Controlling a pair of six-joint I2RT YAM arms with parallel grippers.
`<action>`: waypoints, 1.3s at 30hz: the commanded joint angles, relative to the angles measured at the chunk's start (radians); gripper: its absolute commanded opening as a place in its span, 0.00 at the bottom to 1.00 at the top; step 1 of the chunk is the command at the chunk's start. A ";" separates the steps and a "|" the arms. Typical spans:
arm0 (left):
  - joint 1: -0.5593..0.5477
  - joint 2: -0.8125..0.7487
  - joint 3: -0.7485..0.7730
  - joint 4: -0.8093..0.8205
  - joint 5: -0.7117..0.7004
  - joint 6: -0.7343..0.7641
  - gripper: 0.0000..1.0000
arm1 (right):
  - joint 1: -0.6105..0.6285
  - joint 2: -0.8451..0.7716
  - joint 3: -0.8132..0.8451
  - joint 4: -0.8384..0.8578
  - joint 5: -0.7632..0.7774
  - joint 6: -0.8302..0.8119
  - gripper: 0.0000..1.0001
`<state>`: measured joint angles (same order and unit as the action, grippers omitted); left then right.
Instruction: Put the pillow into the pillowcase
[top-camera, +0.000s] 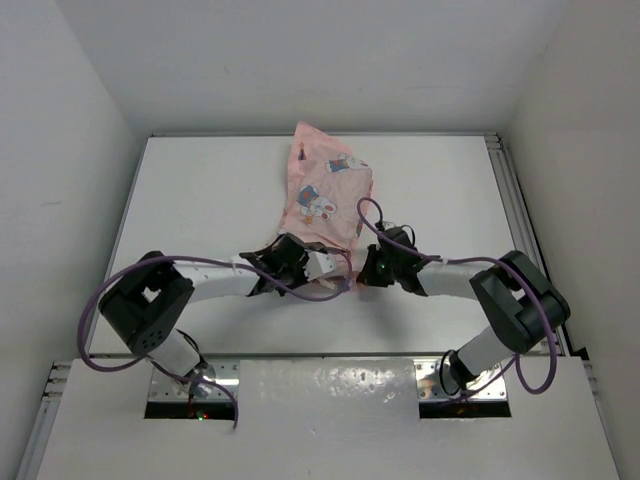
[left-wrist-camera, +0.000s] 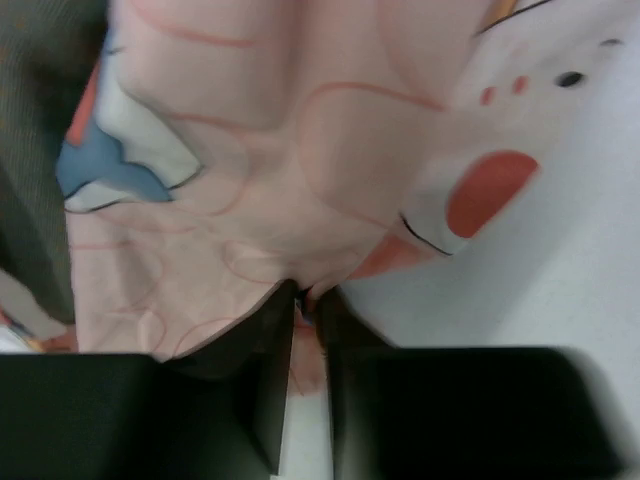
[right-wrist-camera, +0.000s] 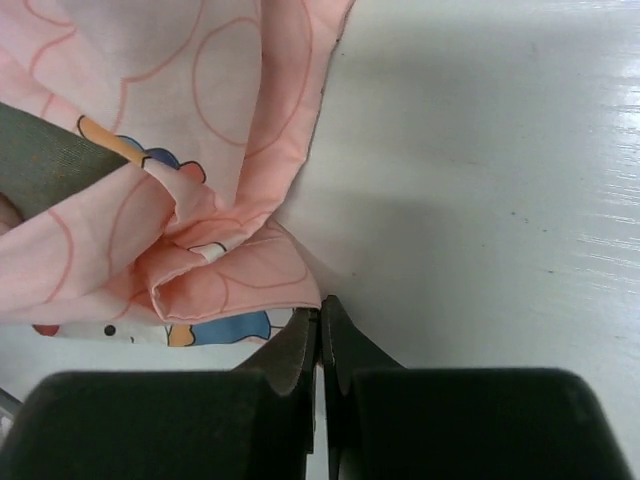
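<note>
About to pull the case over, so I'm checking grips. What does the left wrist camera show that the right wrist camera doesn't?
Left wrist only: the left gripper pinching a fold of the pillowcase between its tips. Right wrist only: the right gripper shut right at the fabric's edge; whether it holds any is unclear. Both: pink fabric, a patch of grey pillow at the left, and white table.

I see bare white desk (top-camera: 200, 200) to the left and right of the crumpled pink printed fabric pillowcase (top-camera: 325, 190), so either side gives passage. Its near edge is crowded. My left hand (left-wrist-camera: 305, 310) and right hand (right-wrist-camera: 320, 310) sit close together there, under looping purple cables (top-camera: 372, 215). White walls (top-camera: 70, 150) hem the desk on three sides.
</note>
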<state>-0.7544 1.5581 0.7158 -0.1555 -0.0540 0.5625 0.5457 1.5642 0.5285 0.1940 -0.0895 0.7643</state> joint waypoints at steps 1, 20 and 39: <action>0.032 0.014 -0.026 0.025 -0.047 0.008 0.14 | 0.007 -0.026 -0.019 0.036 0.011 0.041 0.00; 0.119 -0.092 1.328 -0.852 -0.092 0.246 0.00 | 0.017 -0.441 0.821 -0.248 0.036 -0.082 0.00; 0.030 -0.164 1.548 -0.708 -0.317 0.384 0.00 | 0.112 -0.566 0.856 -0.285 0.208 -0.146 0.00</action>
<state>-0.7193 1.4376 2.2734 -0.9550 -0.3122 0.9131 0.6525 1.0309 1.4326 -0.1658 0.0547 0.6048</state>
